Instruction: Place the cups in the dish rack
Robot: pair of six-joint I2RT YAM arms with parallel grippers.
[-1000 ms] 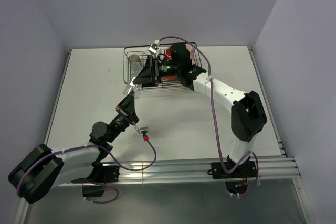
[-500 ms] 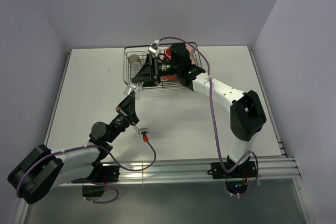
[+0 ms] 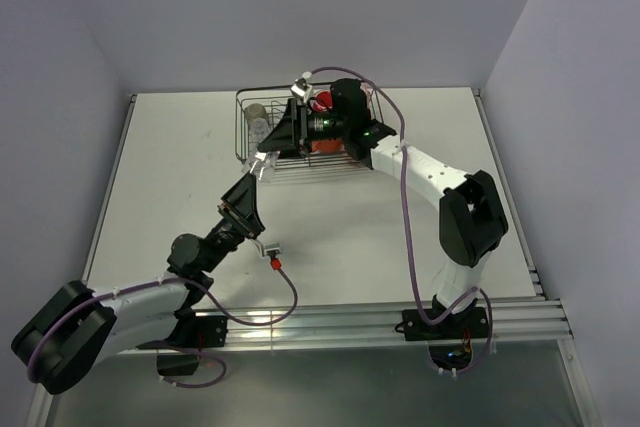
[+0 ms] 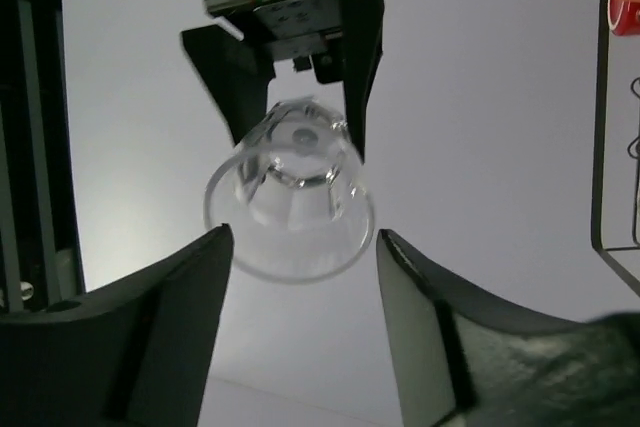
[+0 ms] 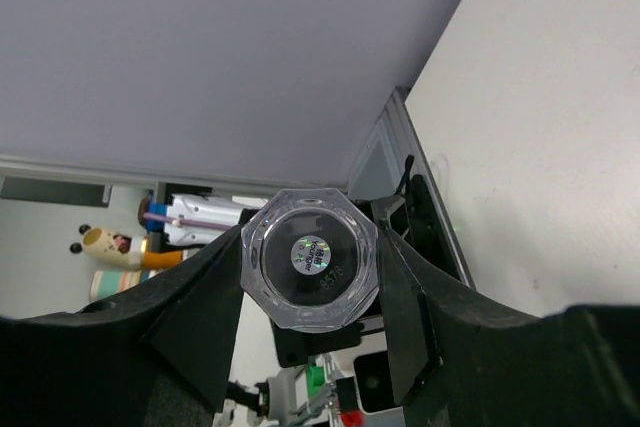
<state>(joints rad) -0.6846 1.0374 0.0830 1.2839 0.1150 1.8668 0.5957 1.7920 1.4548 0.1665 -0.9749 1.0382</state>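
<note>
Right gripper [image 5: 312,247] is clamping the octagonal base of a faceted clear glass [image 4: 290,202]. Left gripper [image 4: 305,237] is hovering with its fingers apart at the flared rim.

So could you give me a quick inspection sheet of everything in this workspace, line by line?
Surface: white table, plain and matte.
Job's things: black wire dish rack at the far edge, holding a rack glass and a red mug; a held glass hangs in mid-air by the rack's front; an orange cup also shows in the rack.
Clutter: nothing seen.
Grippers: right jaws clamp the held glass by its base; left jaws stand open on either side of its rim.
Cables: right purple cable runs along its arm; left purple cable loops onto the table.
Surroundings: pale walls; metal rail at the near edge.
</note>
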